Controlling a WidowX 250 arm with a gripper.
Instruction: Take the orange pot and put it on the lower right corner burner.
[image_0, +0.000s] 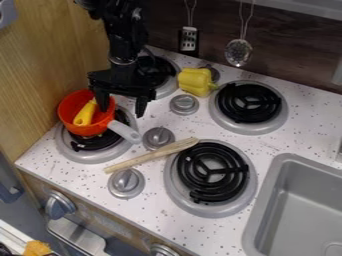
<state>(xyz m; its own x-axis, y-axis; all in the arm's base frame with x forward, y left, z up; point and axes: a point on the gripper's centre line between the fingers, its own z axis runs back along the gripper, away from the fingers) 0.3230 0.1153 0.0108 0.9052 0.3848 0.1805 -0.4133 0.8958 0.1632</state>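
My hand (122, 102) hangs with its fingers spread wide and nothing gripped. One finger (103, 97) is over the mouth of the pot (83, 130), the other (141, 106) outside it, on the handle's side. I take that stance as meant to straddle the wall, so that closing would pinch the rim near the handle (124, 132); whether either finger touches, I cannot tell.

The pot sits on the lower left burner (85, 157), off towards the wooden wall, with coil showing beside it. Its handle points out over the worktop (157, 206), towards the middle knobs, which leaves the rim near it within my reach. The yellow thing (85, 114) leans inside, close to my inner finger; I judge I must close past it, or I could nip it along with the wall. The spoon (152, 155) lies slantwise between the knobs, its broad end at the edge of the lower right burner (248, 196), my goal. I would carry the pot high over it.

The pot itself is round and fairly shallow, bright orange-red inside and out, with a smooth skin and a stubby, pale grey handle, rounded at its end.
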